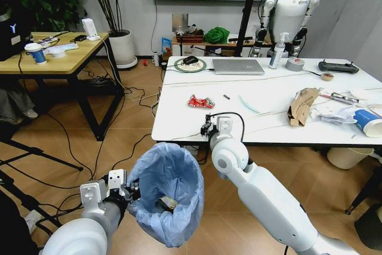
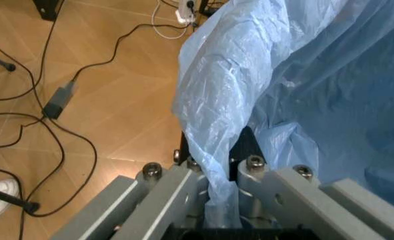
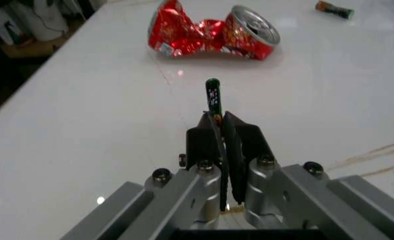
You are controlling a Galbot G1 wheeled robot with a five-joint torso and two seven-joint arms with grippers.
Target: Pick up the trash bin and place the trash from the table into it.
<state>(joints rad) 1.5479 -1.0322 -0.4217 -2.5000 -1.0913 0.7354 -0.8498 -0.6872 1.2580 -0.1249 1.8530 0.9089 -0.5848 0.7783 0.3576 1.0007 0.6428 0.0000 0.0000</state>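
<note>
The trash bin [image 1: 167, 192] hangs off the floor, its blue liner clamped in the left hand [image 1: 132, 194], one crumpled item inside. The right hand [image 3: 218, 131], at the counter's [image 1: 262, 103] near edge, pinches a thin scrap [image 3: 212, 97], clear from its wrist. Red can [image 1: 201, 102], cardboard [image 1: 302, 106] and cup [image 1: 367, 122] remain.

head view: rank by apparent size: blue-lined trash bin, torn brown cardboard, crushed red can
1. Bag-lined trash bin, though nearest the camera.
2. Torn brown cardboard.
3. Crushed red can.
</note>
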